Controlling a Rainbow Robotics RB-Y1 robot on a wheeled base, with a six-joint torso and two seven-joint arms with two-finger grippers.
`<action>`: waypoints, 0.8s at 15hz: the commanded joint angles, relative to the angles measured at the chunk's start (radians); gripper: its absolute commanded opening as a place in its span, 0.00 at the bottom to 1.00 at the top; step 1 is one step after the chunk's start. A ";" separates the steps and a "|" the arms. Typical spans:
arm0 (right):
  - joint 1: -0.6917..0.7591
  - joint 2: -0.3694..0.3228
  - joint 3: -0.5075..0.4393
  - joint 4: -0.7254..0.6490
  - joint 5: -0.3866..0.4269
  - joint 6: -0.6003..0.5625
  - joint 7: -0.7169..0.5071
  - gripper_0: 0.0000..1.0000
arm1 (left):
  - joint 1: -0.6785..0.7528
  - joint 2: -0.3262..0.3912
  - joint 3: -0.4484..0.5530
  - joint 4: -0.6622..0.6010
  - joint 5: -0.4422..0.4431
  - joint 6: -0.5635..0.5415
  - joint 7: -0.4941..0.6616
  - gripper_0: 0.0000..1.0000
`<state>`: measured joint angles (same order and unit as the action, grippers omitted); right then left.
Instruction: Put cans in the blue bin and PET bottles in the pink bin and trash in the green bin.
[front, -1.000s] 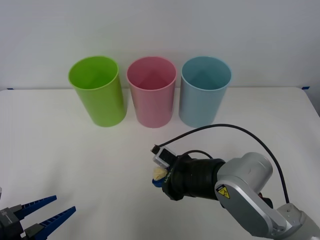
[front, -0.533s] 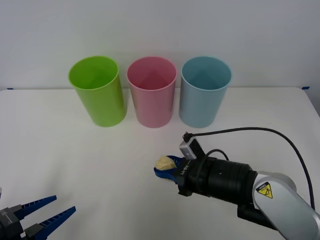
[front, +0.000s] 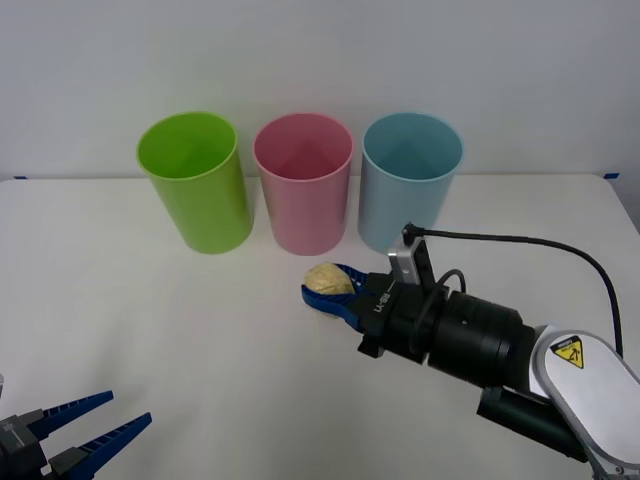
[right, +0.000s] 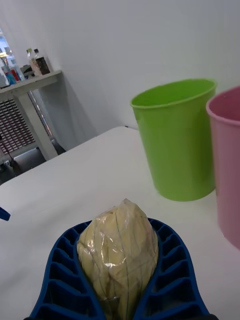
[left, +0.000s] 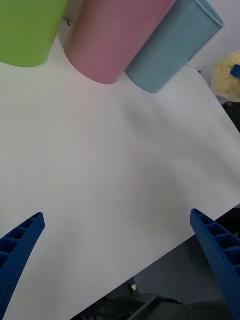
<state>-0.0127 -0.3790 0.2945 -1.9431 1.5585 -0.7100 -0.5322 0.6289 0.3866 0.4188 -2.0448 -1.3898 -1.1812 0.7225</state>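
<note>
Trash sat pinched in the right claw, risen nearer the pink bin, open table leftward; left claw idled spread at the near edge.

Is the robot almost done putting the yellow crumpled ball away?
Not yet. Done: the right end effector has picked up the small pale-yellow wrinkly ball of trash and holds it above the white table, in front of the pink plastic bin. Left: carrying it to the lime-green plastic bin and dropping it in. The left end effector waits open at the table's near edge.
</note>
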 joint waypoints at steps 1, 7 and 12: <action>-0.062 0.042 -0.014 -0.001 -0.031 0.000 0.020 0.00 | 0.000 0.000 0.000 0.000 0.000 0.000 0.000 1.00; -0.239 0.072 -0.040 -0.002 -0.169 0.000 0.014 0.00 | 0.000 0.000 0.000 0.000 0.000 0.000 0.000 1.00; -0.400 0.088 -0.040 0.006 -0.127 0.038 -0.107 0.00 | 0.000 0.000 0.000 0.000 0.000 0.000 0.000 1.00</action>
<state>-0.3844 -0.2920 0.2546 -1.9381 1.4045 -0.6829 -0.6053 0.6289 0.3866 0.4188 -2.0448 -1.3898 -1.1812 0.7225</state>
